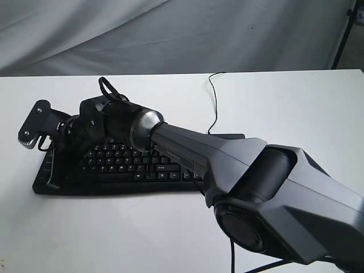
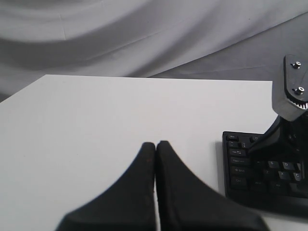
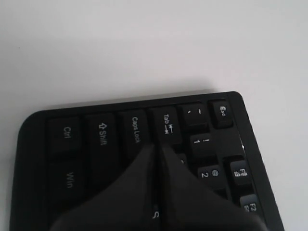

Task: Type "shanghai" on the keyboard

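Observation:
The black keyboard (image 1: pixel 142 168) lies on the white table (image 1: pixel 114 227), its thin cable (image 1: pixel 215 108) running toward the back. My right arm (image 1: pixel 187 148) reaches across it to its left end. In the right wrist view my right gripper (image 3: pixel 158 145) is shut with nothing in it, its tips low over the keyboard (image 3: pixel 96 139) between Caps Lock (image 3: pixel 135 130) and Tab (image 3: pixel 166 123); an "S" legend shows between the fingers. My left gripper (image 2: pixel 155 143) is shut and empty over bare table, left of the keyboard (image 2: pixel 250 173). It is out of the exterior view.
Grey cloth (image 1: pixel 170 34) hangs behind the table. A black stand leg (image 1: pixel 343 34) rises at the back right. The right gripper's silver-edged body (image 2: pixel 291 91) stands over the keyboard's end in the left wrist view. The right arm hides the keyboard's right part.

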Action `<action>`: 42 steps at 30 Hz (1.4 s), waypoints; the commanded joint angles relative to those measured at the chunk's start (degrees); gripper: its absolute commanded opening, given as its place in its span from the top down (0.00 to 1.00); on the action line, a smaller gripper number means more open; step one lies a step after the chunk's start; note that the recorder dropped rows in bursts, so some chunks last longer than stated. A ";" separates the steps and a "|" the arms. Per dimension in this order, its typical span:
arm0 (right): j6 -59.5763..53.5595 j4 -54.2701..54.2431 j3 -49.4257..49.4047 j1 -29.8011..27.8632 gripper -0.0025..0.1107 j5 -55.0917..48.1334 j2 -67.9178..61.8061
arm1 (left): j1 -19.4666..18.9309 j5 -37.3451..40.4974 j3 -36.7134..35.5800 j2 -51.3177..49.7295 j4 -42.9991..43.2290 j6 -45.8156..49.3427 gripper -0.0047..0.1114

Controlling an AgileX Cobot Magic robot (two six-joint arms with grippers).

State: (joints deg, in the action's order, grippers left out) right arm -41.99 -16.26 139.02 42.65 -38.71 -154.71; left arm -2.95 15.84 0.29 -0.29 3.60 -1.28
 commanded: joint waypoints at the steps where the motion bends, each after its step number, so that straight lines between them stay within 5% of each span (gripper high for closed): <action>1: 0.26 0.29 0.39 0.08 0.98 0.52 0.03 | -0.14 -0.60 -0.29 0.29 -0.04 -0.10 0.95; 42: 0.12 -0.34 0.39 0.01 0.98 -7.30 6.46 | -0.14 -0.60 -0.29 0.29 -0.04 -0.10 0.95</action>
State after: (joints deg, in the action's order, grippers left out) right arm -41.81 -15.97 139.10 42.65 -43.52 -149.79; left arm -2.95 15.84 0.29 -0.29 3.60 -1.28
